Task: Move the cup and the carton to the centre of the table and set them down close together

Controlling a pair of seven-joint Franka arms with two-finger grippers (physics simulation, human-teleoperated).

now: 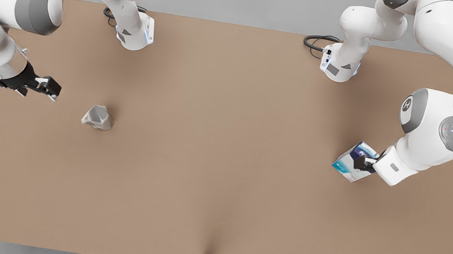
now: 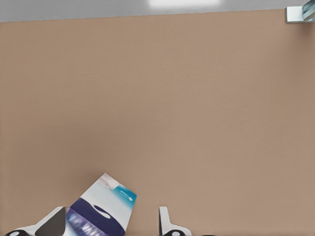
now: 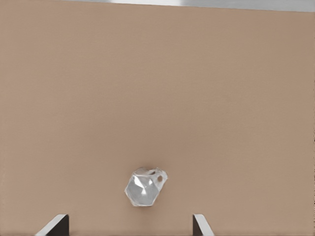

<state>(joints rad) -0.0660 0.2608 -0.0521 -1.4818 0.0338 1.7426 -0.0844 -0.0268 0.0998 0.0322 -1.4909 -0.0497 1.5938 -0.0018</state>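
1. The right claw (image 1: 50,89) hovered near the desk's (image 1: 220,167) left edge in the front view, fingers spread wide and holding nothing.
2. The cup (image 1: 98,117) lay on the desk just beside that claw, toward the centre, apart from the fingers. In the right wrist view the cup (image 3: 144,186) sat ahead of the two open fingertips (image 3: 55,226), tipped on its side.
3. The middle of the desk lay between the cup and the carton, which were well apart.
4. The carton (image 1: 354,161) was tilted, on the desk's right part in the front view, with the left claw (image 1: 364,163) against it.
5. In the left wrist view the carton (image 2: 101,211) stood between the fingers (image 2: 166,221), close to one and apart from the other; whether the left claw gripped it I cannot tell.
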